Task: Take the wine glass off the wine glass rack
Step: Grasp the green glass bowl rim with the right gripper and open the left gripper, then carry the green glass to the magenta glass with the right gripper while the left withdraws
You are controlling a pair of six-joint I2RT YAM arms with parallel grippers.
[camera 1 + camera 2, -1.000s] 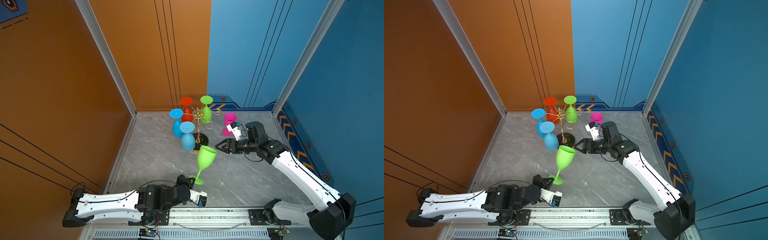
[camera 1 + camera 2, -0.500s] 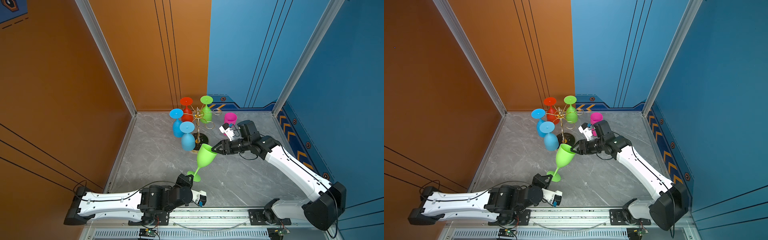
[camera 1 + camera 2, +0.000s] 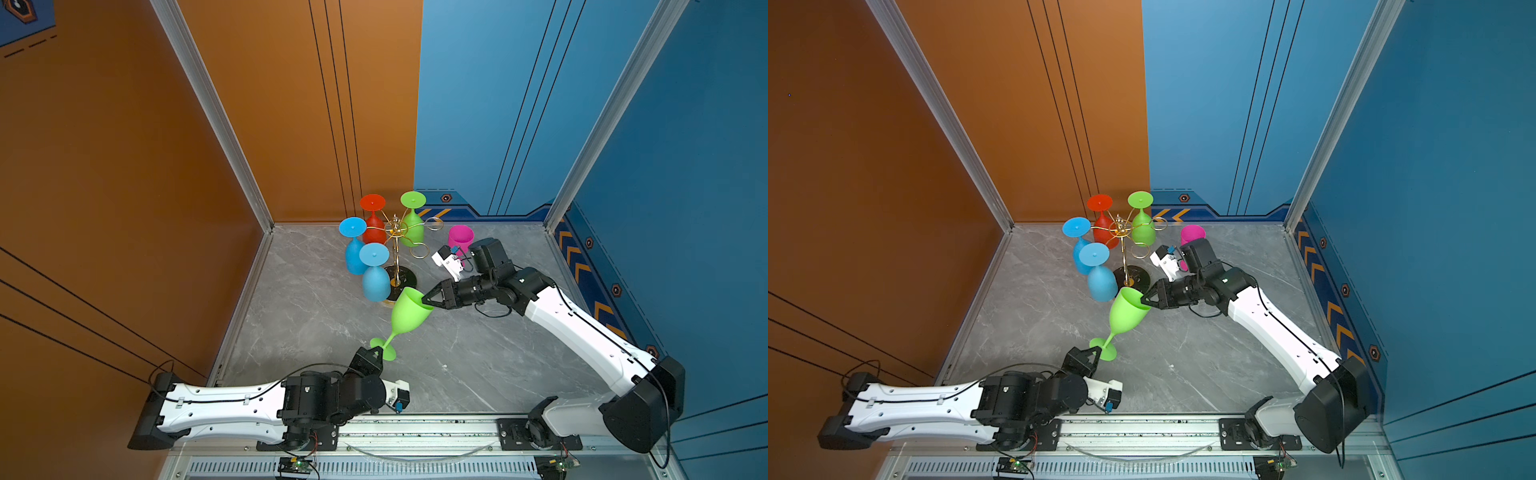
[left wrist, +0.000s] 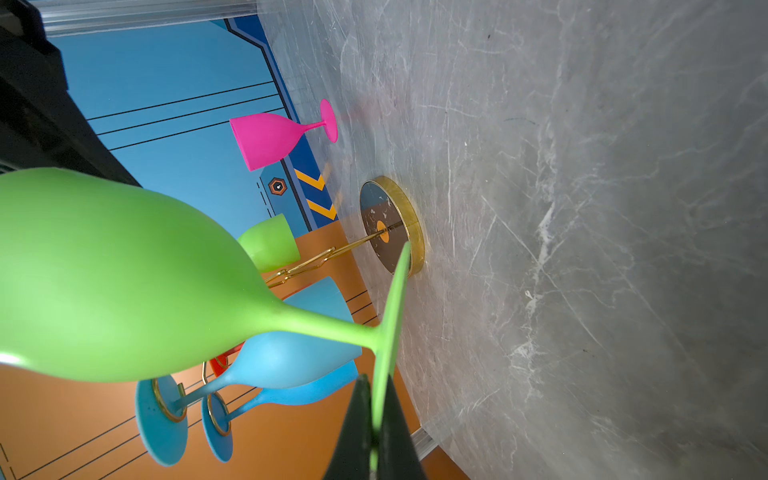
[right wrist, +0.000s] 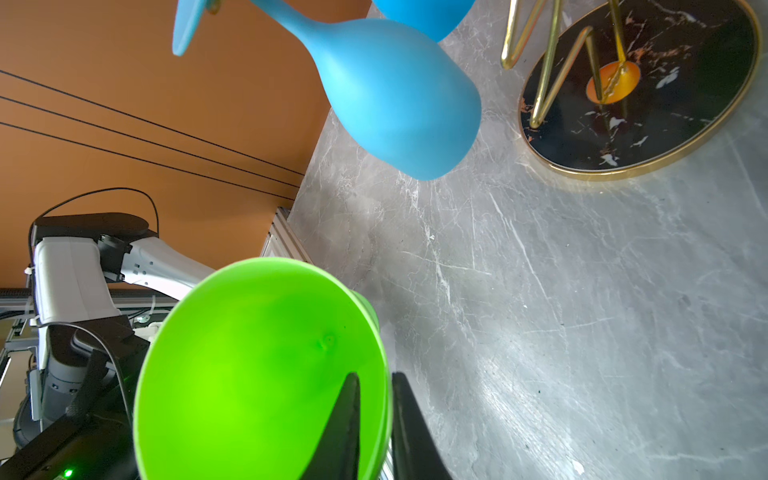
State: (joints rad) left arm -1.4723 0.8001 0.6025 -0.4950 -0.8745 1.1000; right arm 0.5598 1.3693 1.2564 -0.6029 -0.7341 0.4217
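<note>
A: How far along is the robot? Start with the wine glass rack [image 3: 403, 274].

B: It stands just beyond the right gripper [image 3: 426, 300]. Four glasses hang from its arms: two blue glasses [image 3: 375, 282], a red glass [image 3: 373, 230] and a hanging green glass [image 3: 412, 232]. Two loops are empty.

A: And the one it wants?

B: The green wine glass [image 3: 409, 311] is clear of the rack. It is tilted between the two grippers and seems raised off the table [image 3: 457, 353]. So the lifting-off looks done.

A: Who has it?

B: Only the left gripper so far. It is clamped narrow on the edge of the foot. The right gripper's jaws are still closing on the bowl's rim, with one finger [image 5: 345, 415] inside and one outside.

A: What remains?

B: Probably one gripper lets go and the other stands the glass down. That might be near the pink glass [image 3: 460, 237], which stands upright behind the right gripper's wrist.
</note>
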